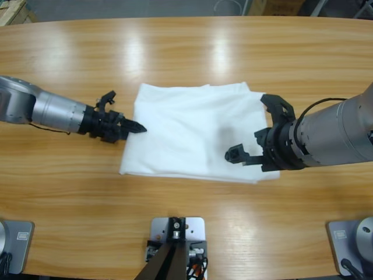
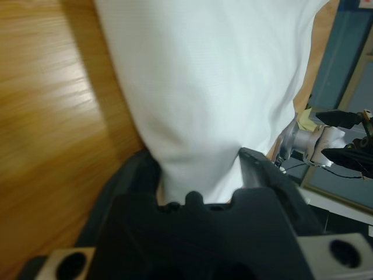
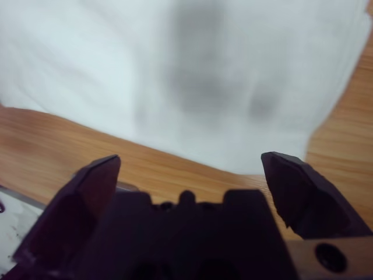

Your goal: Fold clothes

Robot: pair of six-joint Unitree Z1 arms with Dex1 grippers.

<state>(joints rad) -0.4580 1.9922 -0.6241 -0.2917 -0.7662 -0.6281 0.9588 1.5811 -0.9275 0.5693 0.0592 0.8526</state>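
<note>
The clothes, a white T-shirt [image 1: 192, 128], lie folded into a rough rectangle in the middle of the table. My left gripper [image 1: 139, 127] comes in from the left and is shut on the shirt's left edge. In the left wrist view the white fabric [image 2: 204, 76] narrows into a bunch between the jaws of the left gripper [image 2: 198, 169]. My right gripper [image 1: 254, 128] hangs open over the shirt's right end, jaws wide apart and holding nothing. In the right wrist view the shirt [image 3: 175, 70] lies just ahead of the right gripper [image 3: 192, 169], with bare wood below it.
The wooden table [image 1: 186, 52] stretches wide on all sides of the shirt. The right arm's silver forearm [image 1: 338, 134] lies over the table's right side. The other arm [image 2: 326, 137] shows past the shirt in the left wrist view.
</note>
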